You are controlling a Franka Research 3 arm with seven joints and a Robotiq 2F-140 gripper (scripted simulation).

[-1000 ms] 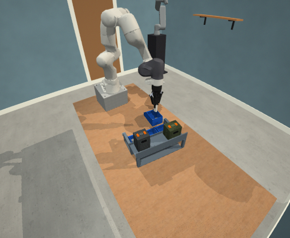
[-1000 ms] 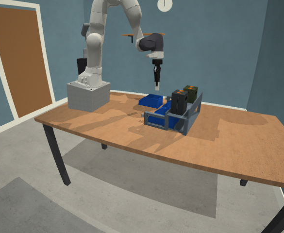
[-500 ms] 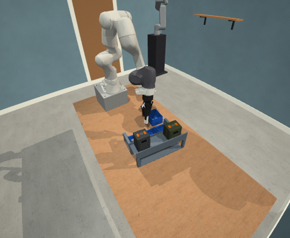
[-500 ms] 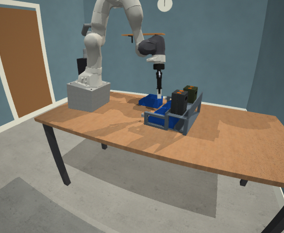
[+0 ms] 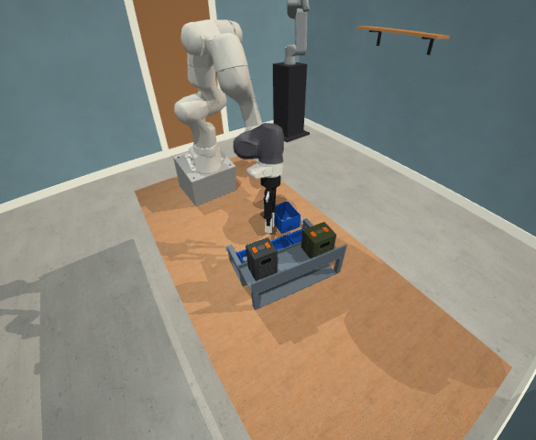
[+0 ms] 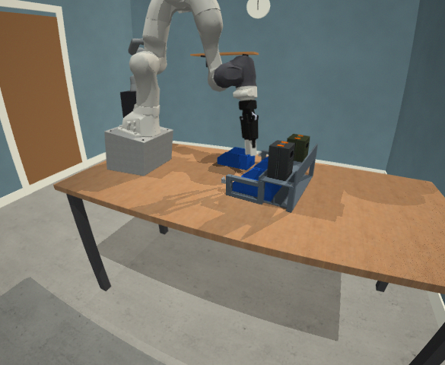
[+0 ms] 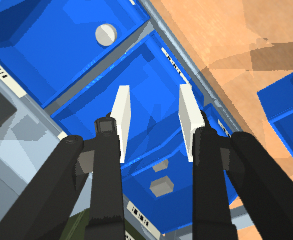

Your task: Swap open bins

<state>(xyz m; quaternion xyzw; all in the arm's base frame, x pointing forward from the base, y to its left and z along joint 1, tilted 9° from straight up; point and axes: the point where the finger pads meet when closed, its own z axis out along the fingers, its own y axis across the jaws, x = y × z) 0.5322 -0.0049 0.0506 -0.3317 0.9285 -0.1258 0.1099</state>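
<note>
My gripper (image 5: 268, 230) (image 6: 250, 153) (image 7: 154, 100) is partly open and empty, pointing down above the middle bin (image 5: 283, 243) (image 7: 148, 72) on the shelf (image 5: 300, 270) (image 6: 261, 192) (image 7: 173, 37). That bin is empty; its labelled front faces the front lip. The shelf bin on one side (image 7: 51, 55) holds a white round part; the one on the other side (image 7: 181, 215) holds grey parts. All three look level. Another blue bin (image 5: 284, 227) (image 6: 230, 159) (image 7: 286, 95) stands on the table before the shelf. Its contents are hardly visible. Fingertip height above the middle bin is hard to judge.
A dark grey case (image 5: 262, 261) (image 6: 279, 160) and a green case (image 5: 319, 240) (image 6: 301, 147) stand on the board over the bins' rear ends, one toward each end. The shelf's side frames and raised back board flank them. The table (image 5: 353, 355) (image 6: 175, 196) extends around the shelf.
</note>
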